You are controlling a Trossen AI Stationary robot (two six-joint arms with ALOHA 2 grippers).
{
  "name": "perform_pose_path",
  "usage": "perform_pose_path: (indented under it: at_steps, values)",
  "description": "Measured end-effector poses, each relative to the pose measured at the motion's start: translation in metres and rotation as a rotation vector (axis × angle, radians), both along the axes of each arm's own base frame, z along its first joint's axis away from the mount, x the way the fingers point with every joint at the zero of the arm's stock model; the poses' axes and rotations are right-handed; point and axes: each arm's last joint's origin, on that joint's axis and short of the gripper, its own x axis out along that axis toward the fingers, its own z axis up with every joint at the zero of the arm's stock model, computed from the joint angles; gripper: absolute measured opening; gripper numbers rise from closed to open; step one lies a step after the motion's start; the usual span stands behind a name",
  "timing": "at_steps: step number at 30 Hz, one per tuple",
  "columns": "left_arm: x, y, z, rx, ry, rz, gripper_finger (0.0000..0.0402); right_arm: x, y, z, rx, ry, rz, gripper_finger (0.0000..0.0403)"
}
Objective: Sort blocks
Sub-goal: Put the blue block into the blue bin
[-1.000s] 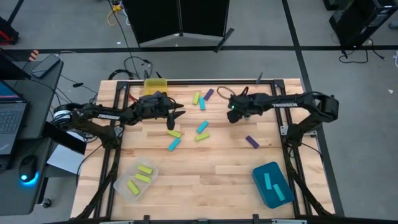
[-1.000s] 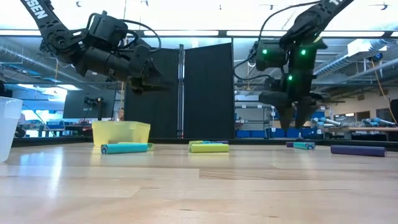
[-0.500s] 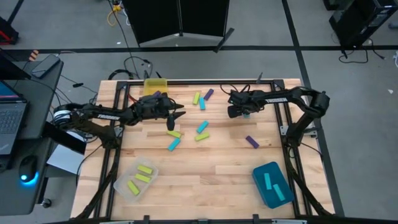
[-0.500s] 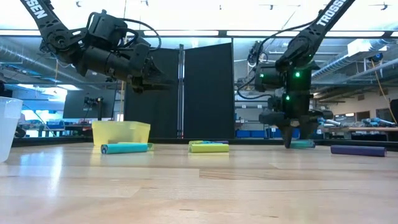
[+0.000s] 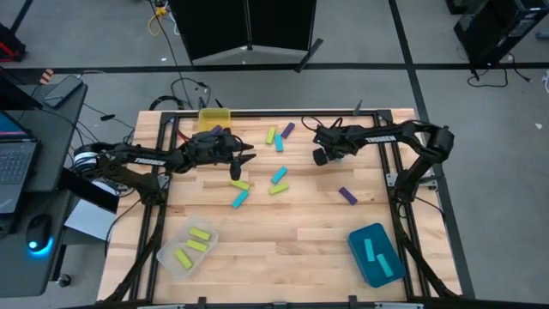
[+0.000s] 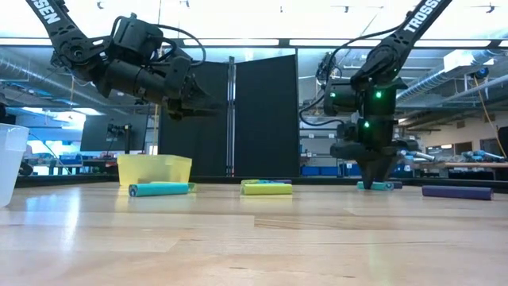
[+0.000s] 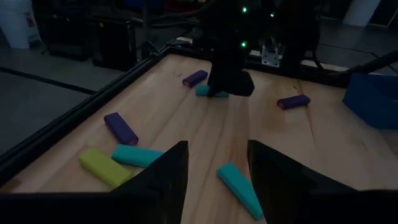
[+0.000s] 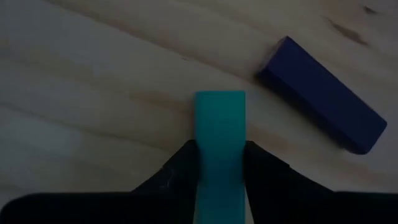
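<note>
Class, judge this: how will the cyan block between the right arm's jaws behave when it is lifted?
The cyan block looks like a straight, flat-sided bar, so it is probably stiff and unlikely to roll. The right gripper has its jaws against both long sides, so it should lift level, though its smooth faces might slip.

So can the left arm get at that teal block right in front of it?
Probably yes: the left gripper hangs above the table with open jaws, and the teal block lies bare on the wood with nothing over it.

Cyan block (image 8: pixel 220 134) — purple block (image 8: pixel 320 112) beside — on pale wood table (image 8: pixel 93 93).
</note>
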Motion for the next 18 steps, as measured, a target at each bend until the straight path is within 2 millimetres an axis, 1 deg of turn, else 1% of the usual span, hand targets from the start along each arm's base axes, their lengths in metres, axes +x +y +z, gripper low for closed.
perform_pose_path:
  at_steps: [3, 7, 10, 13, 16, 18]
  values:
    - [0.000, 0.000, 0.000, 0.000, -0.001, 0.000, 0.0172, 0.003, 0.004, 0.009, 0.019, 0.000, 0.063, 0.0109]
    - [0.000, 0.000, 0.000, 0.001, 0.000, 0.000, 0.0172, 0.015, 0.014, 0.042, -0.001, -0.093, 0.173, 0.0109]
    - [0.000, 0.000, 0.000, 0.001, 0.000, 0.000, 0.0172, 0.018, 0.032, 0.064, 0.021, -0.124, 0.242, 0.0109]
    - [0.000, 0.000, 0.000, -0.001, 0.003, 0.000, 0.0172, 0.019, 0.059, 0.091, 0.078, -0.168, 0.303, 0.0109]
    - [0.000, 0.000, -0.001, -0.001, 0.009, 0.008, 0.0172, 0.012, 0.096, 0.112, 0.161, -0.153, 0.318, 0.0109]
    - [0.000, 0.000, -0.001, 0.000, 0.008, 0.008, 0.0172, 0.005, 0.124, 0.125, 0.223, -0.153, 0.315, 0.0109]
